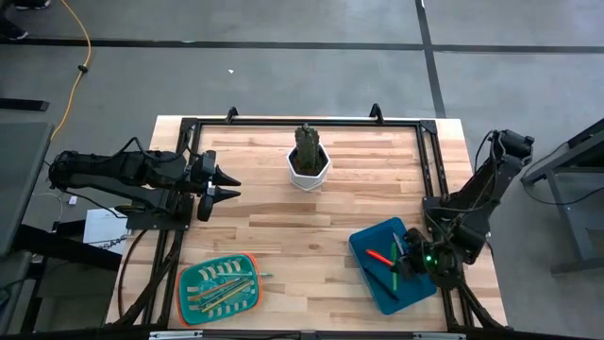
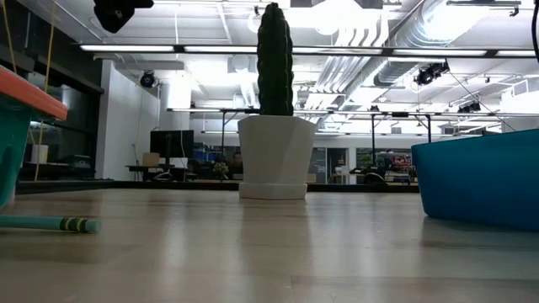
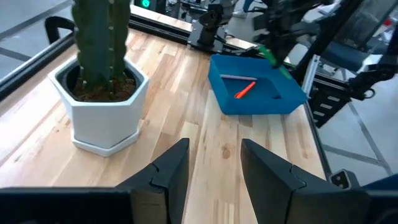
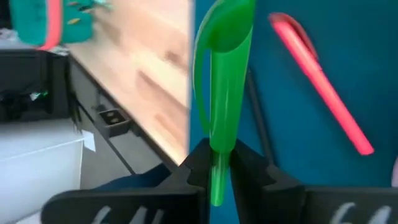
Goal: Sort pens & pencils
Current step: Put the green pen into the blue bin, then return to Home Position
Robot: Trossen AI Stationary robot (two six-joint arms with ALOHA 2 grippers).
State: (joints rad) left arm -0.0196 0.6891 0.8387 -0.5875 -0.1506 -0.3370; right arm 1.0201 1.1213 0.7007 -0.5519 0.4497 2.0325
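My right gripper (image 4: 217,155) hangs over the blue tray (image 1: 408,295) at the table's near right, shut on a bright green pen (image 4: 225,74). A pink-red pen (image 4: 320,81) and a thin grey pen (image 3: 233,77) lie flat on the tray's floor. Several pencils (image 1: 219,291) lie in the teal tray (image 1: 189,304) at the near left, and one more (image 2: 50,223) lies on the table beside it. My left gripper (image 3: 214,168) waits open and high at the table's left side, pointing toward the cactus pot. My right gripper pinches the green pen between its two fingers close to one end (image 4: 217,163); a short stub pokes back past the fingers. The fingers slant down over the blue tray. The pen's long part with the clip (image 4: 202,68) reaches forward along the fingers, above the tray floor.
A white hexagonal pot with a cactus (image 1: 309,162) stands at the table's far middle. A black frame (image 1: 283,121) runs around the tabletop's edges. Bare wood lies between the two trays.
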